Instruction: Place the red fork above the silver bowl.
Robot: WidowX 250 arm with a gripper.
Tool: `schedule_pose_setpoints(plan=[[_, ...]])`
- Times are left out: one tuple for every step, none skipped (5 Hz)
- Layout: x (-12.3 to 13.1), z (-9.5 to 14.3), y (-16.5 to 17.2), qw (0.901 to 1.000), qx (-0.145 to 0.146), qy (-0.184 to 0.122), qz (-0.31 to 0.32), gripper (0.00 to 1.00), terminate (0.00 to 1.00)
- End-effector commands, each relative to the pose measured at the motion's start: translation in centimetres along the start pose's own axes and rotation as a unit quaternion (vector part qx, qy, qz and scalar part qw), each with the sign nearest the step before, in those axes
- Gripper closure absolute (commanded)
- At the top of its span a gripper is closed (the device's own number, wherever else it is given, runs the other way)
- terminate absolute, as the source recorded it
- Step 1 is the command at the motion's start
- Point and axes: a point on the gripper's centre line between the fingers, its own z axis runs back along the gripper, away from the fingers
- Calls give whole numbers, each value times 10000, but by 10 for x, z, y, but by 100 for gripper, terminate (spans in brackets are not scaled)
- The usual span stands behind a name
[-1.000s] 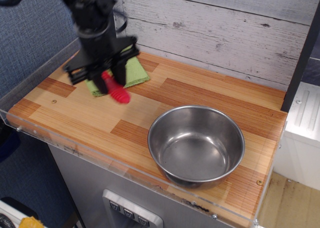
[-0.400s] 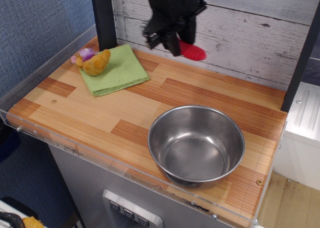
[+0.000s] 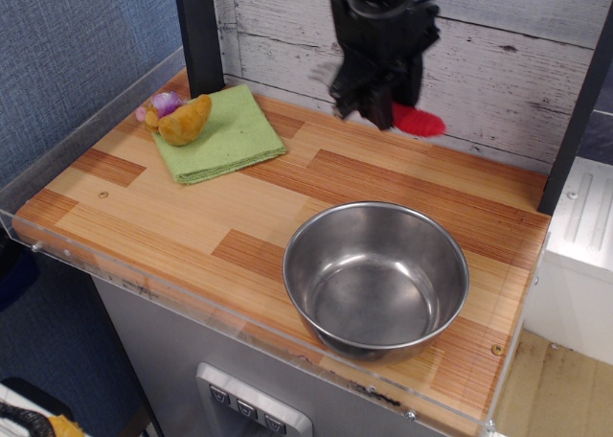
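My gripper hangs in the air over the back of the wooden counter, shut on the red fork. The fork's red handle shows, sticking out to the right of the fingers; its tines show as a blur to the left of the gripper. The silver bowl stands empty on the counter at the front right, below and in front of the gripper.
A green cloth lies at the back left with a yellow and purple plush toy on its far corner. A dark post rises behind it. A plank wall backs the counter, and a clear rim runs along the front.
My gripper has carried the red fork from over the green cloth at the left up and to the right along the back wall. The plush toy, once hidden, now shows.
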Motion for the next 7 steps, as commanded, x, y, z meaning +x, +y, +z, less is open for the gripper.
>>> schedule_pose_setpoints(plan=[[-24,-19,-8,9996,-244,147,35,100,0],[-28,-38,-14,9991,-350,211,-55,100,0],[-27,-48,-14,9992,-311,237,-28,100,0],[-29,-54,-13,9993,-277,234,-34,100,0],[-25,-55,-13,9991,-178,384,-100,0,0],[-21,-53,-11,9988,-247,381,-160,0,0],[-15,-48,-5,9992,-263,289,-49,0,0]])
